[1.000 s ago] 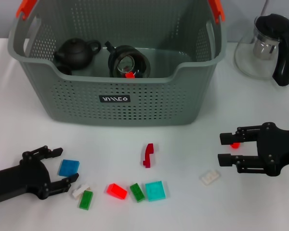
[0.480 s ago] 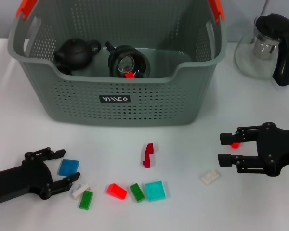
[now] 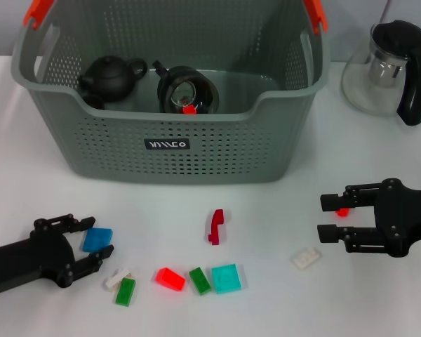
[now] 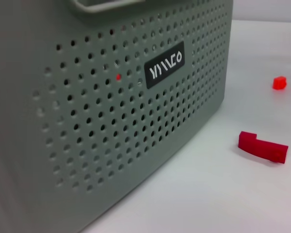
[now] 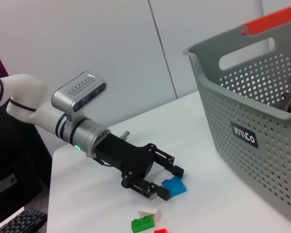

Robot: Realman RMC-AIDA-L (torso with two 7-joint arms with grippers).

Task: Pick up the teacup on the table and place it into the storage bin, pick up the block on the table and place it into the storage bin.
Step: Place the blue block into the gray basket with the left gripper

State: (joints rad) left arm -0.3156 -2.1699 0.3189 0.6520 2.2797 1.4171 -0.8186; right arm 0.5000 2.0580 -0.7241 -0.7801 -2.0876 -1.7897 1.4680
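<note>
Since the earlier pictures, the left gripper has closed partway, and the blue block still lies between its open fingers; the block also seems pushed slightly and tilted. From the right wrist view the same left gripper stands low over the white table with its jaws apart, and the blue block sits right at the fingertips, but I cannot tell whether they already touch it. Nothing is lifted; the block rests on the table, in front of the bin and toward its left corner. The right gripper hovers in front of the bin's right corner, jaws open and holding nothing, with a small red piece on the table between its fingers. Inside the bin are a black teapot and a dark glass teapot lying beside it. In front of the bin, near its middle, lies a dark red block. Farther from the bin there is a row of a white block, a green block, a bright red block, a second green block and a teal block. Another white block lies near the right gripper. A glass pitcher with a black handle stands to the right of the bin.
</note>
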